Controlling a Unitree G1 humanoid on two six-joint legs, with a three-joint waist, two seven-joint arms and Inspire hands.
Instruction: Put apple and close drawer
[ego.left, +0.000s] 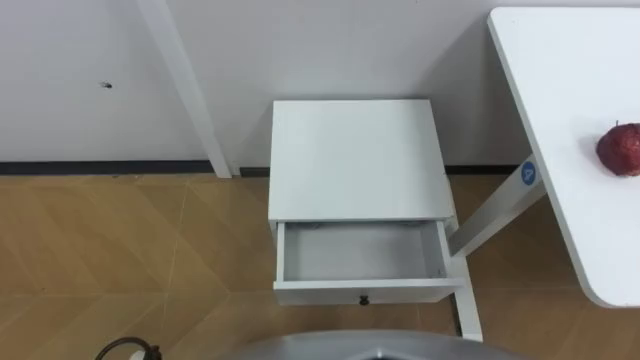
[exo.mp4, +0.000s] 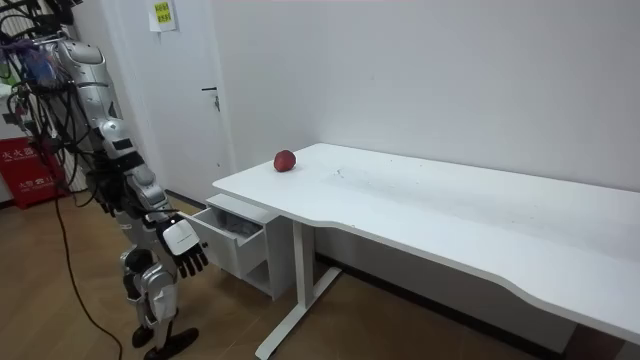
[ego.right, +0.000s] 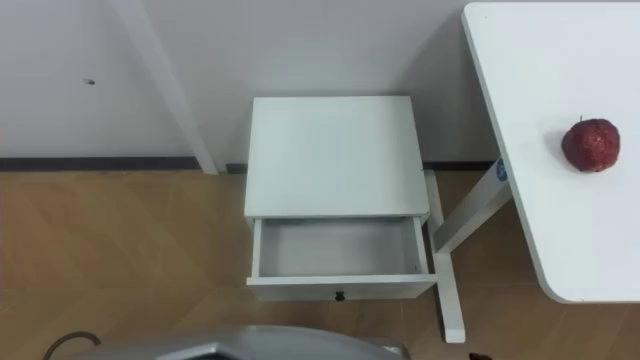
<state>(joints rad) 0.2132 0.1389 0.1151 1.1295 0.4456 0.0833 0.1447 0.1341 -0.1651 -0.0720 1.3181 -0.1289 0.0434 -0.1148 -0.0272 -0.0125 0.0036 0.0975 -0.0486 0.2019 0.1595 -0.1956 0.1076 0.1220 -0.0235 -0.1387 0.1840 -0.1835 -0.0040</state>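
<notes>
The floor is brown wood. The wall is white, with a dark strip along the bottom. A slanted white post stands against it.

A little white cabinet sits by the wall. Its drawer is pulled out, and the part that shows is bare inside. There is a small dark knob on the front.

In the room view the robot stands in front of the cabinet, by a white door. Its right hand hangs low. The dark fingers are loose and spread, and they hold nothing. The drawer is just past the fingertips, toward the room view's right, and they do not touch it.

The red apple is not in the drawer. It lies on the big white table, near the end by the wall. It is higher than the fingers, toward the room view's right, and well apart from them.

Some things are hard to see. The cabinet top hides the back of the drawer. The table runs off the picture's edge, and the left eye view cuts off a bit of the apple. A white table leg pokes out from under the table, and its top is hidden.
</notes>
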